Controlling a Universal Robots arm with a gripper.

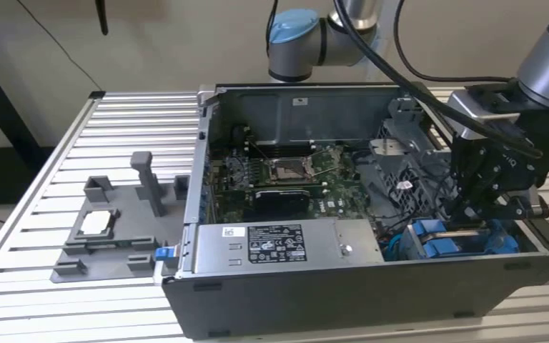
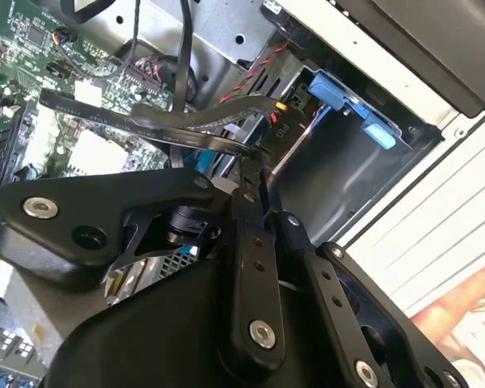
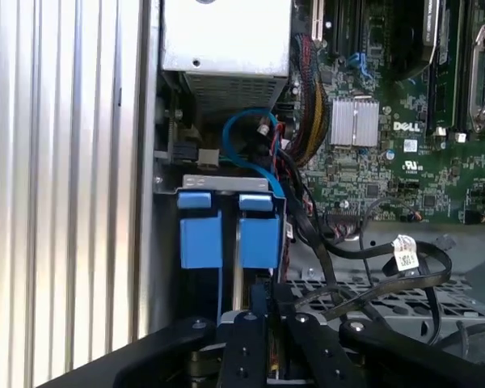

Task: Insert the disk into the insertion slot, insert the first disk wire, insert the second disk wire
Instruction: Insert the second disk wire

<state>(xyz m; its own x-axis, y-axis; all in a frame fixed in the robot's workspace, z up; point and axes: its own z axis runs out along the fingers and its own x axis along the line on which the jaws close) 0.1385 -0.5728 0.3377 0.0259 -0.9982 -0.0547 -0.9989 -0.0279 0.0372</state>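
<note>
My gripper hangs low in the open computer case, at the corner on the exterior view's right, just above the insertion slot. Two bright blue carrier tabs sit side by side in that grey bay, so the disk's blue frame is in the slot; its silver body is mostly hidden. In the second wrist view my gripper is shut, its tips pinching the end of a flat black disk wire beside the bay wall. In the first wrist view the gripper stands right behind the blue tabs.
The grey labelled power supply box lies along the case's near side, the motherboard behind it. Loose black cables with a white tag and a blue cable crowd the bay. A grey fixture stands on the slatted table.
</note>
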